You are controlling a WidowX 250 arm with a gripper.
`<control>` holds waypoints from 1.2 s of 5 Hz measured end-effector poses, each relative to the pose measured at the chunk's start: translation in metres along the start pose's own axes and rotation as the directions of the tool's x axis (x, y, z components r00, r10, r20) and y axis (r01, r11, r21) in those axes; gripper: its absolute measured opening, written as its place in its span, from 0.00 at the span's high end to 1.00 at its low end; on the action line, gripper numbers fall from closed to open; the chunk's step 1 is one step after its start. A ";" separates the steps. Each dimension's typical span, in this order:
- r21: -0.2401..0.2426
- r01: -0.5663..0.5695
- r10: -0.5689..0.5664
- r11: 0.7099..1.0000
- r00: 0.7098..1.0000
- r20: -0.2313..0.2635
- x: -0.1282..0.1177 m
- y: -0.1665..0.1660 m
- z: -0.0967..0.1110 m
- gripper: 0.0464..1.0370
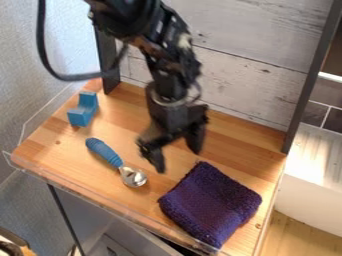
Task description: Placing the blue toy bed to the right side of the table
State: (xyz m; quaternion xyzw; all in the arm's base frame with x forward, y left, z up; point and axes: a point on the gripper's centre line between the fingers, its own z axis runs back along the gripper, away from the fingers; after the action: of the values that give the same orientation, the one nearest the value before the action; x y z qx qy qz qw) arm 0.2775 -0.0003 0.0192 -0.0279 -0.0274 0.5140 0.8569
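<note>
The gripper [177, 159] hung above the tabletop [60, 155], jaws apart and empty, presumably to admit the blue toy bed [83, 111], which sat near the left edge, awaiting transfer right.

Beyond purple cloth [210, 202], upper arm [127, 17] & blk cable [41, 42] cut off by pic edge, ditto white unit [310, 185] right of cloth & dark obj. [10, 248] well left of cloth, latter can't ID.

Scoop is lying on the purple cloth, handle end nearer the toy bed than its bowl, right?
Not on the cloth: the camera view shows the scoop on the wooden tabletop, between cloth and toy bed. Handle end nearer the toy bed is right.
</note>
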 end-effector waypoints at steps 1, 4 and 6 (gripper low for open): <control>0.072 0.136 -0.136 0.988 0.991 -0.001 0.028 0.011 0.003 0.04; 0.181 0.469 -0.491 0.864 0.866 0.100 0.083 0.024 0.017 0.04; 0.145 0.597 -0.611 0.789 0.787 0.084 0.132 0.053 0.002 0.04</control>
State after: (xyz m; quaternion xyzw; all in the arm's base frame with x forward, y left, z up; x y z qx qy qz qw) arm 0.2924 0.1410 0.0199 0.0623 -0.0604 0.2139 0.9730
